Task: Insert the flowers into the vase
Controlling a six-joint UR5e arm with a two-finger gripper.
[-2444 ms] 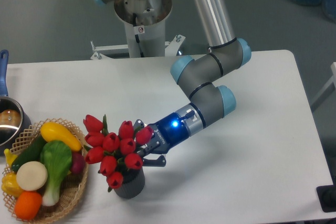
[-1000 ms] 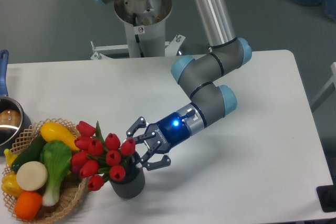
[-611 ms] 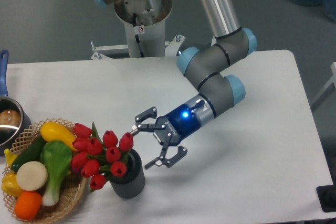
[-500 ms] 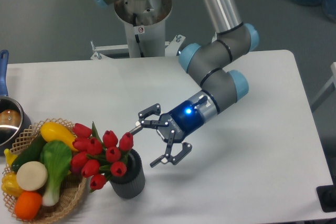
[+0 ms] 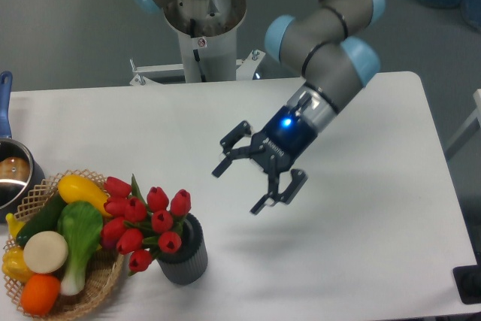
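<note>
Flowers sit w/ stems in the vase, near-left on the table, heads leaning left over the wicker basket. I see the gripper raised to the right, jaws wide open, holding nothing. I'd retreat straight, avoiding the top-heavy bunch. Vase: ribbed dark cylinder; tulips glossy, smooth.

small red-and-white sticker on robot base column, print too small to read
</note>
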